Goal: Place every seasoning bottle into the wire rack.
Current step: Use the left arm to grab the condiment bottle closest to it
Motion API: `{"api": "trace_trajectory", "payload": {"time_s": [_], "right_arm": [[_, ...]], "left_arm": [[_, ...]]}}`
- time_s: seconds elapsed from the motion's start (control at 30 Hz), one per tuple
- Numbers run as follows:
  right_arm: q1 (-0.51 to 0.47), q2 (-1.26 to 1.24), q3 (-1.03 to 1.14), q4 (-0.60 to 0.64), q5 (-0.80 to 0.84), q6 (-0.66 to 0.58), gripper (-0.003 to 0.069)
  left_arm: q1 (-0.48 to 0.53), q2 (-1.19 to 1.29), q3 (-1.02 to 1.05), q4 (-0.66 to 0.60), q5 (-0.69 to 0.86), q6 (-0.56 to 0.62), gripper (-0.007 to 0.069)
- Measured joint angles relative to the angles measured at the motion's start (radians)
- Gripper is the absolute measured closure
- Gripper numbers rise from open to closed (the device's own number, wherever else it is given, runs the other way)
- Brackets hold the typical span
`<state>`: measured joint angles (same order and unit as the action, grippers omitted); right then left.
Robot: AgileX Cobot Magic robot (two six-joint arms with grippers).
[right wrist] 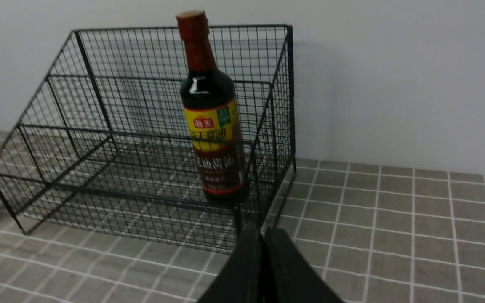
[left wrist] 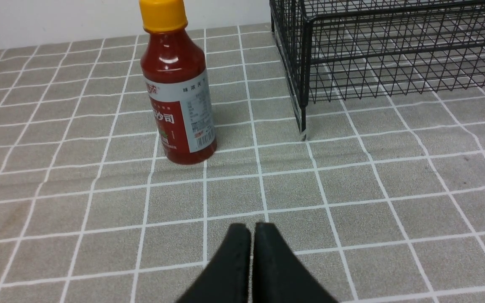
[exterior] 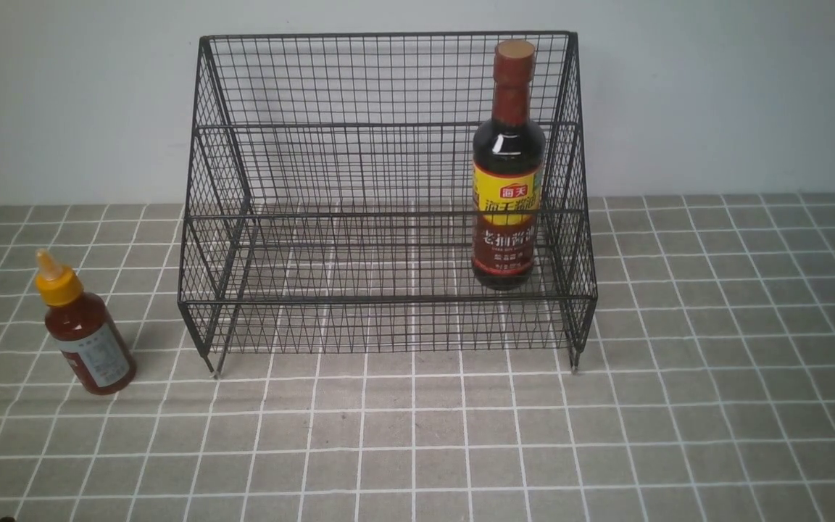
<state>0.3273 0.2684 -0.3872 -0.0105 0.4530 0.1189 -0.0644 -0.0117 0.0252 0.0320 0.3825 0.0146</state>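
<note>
2 grippers are yours to mind, and both are closed. Your left gripper (left wrist: 253,227) has its dark fingertips drawn together, with bare cloth in view beyond them and nothing between them. Your right gripper (right wrist: 263,232) is shut the same way, its fingers empty and apart from the soy-sauce bottle.

Taking 12 o'clock as straight ahead in the front view, you have the red-sauce squeeze bottle (exterior: 91,337) at 10 o'clock. It stands upright on the grey gridded tablecloth (exterior: 417,435), outside the wire rack (exterior: 388,299) and near its left side, with its yellow nozzle cap (exterior: 59,284) up. The left wrist view shows it clear of your left gripper's fingers.

The rack stands at 12 o'clock on the cloth, in front of the pale wall (exterior: 722,94). Inside it, toward 1 o'clock, you have the soy-sauce bottle (exterior: 508,159), upright with its brown cap on top, close to the right side panel; whether it touches that mesh you cannot tell. 1 front rail crosses before its yellow-and-red label.

For the squeeze bottle, the rack's left mesh side (exterior: 207,217) stands between it and the inside, and the low front mesh (exterior: 388,326) bars the way from 6 o'clock.
</note>
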Motion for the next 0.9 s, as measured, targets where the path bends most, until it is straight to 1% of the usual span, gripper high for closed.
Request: {"api": "trace_trajectory", "payload": {"time_s": [0.03, 0.07, 0.13, 0.17, 0.23, 0.27, 0.37, 0.43, 0.47, 0.53, 0.9], "right_arm": [[-0.020, -0.025, 0.043, -0.037, -0.029, 0.000, 0.0673], [-0.067, -0.057, 0.094, -0.081, -0.076, 0.000, 0.0673], [-0.094, -0.081, 0.124, -0.102, -0.097, 0.000, 0.0673], [-0.151, -0.114, 0.187, -0.131, -0.133, 0.000, 0.0673], [-0.214, -0.172, 0.273, -0.142, -0.161, 0.000, 0.0673], [-0.220, -0.177, 0.280, -0.142, -0.163, 0.000, 0.0673], [-0.302, -0.266, 0.400, -0.144, -0.169, 0.000, 0.0673], [-0.314, -0.272, 0.411, -0.144, -0.156, 0.001, 0.0673], [-0.326, -0.277, 0.413, -0.139, -0.118, 0.004, 0.0673], [-0.329, -0.277, 0.412, -0.137, -0.094, 0.008, 0.0673], [-0.329, -0.279, 0.410, -0.132, -0.086, 0.008, 0.0673]], "left_arm": [[0.000, 0.000, 0.000, 0.000, 0.000, 0.000, 0.0631], [0.000, 0.000, 0.000, 0.000, 0.000, 0.000, 0.0631], [0.000, 0.000, 0.000, 0.000, 0.000, 0.000, 0.0631], [0.000, 0.000, 0.000, 0.000, 0.000, 0.000, 0.0631], [0.000, 0.000, 0.000, 0.000, 0.000, 0.000, 0.0631], [0.000, 0.000, 0.000, 0.000, 0.000, 0.000, 0.0631], [0.000, 0.000, 0.000, 0.000, 0.000, 0.000, 0.0631], [0.000, 0.000, 0.000, 0.000, 0.000, 0.000, 0.0631], [0.000, 0.000, 0.000, 0.000, 0.000, 0.000, 0.0631], [0.000, 0.000, 0.000, 0.000, 0.000, 0.000, 0.0631], [0.000, 0.000, 0.000, 0.000, 0.000, 0.000, 0.0631]]}}
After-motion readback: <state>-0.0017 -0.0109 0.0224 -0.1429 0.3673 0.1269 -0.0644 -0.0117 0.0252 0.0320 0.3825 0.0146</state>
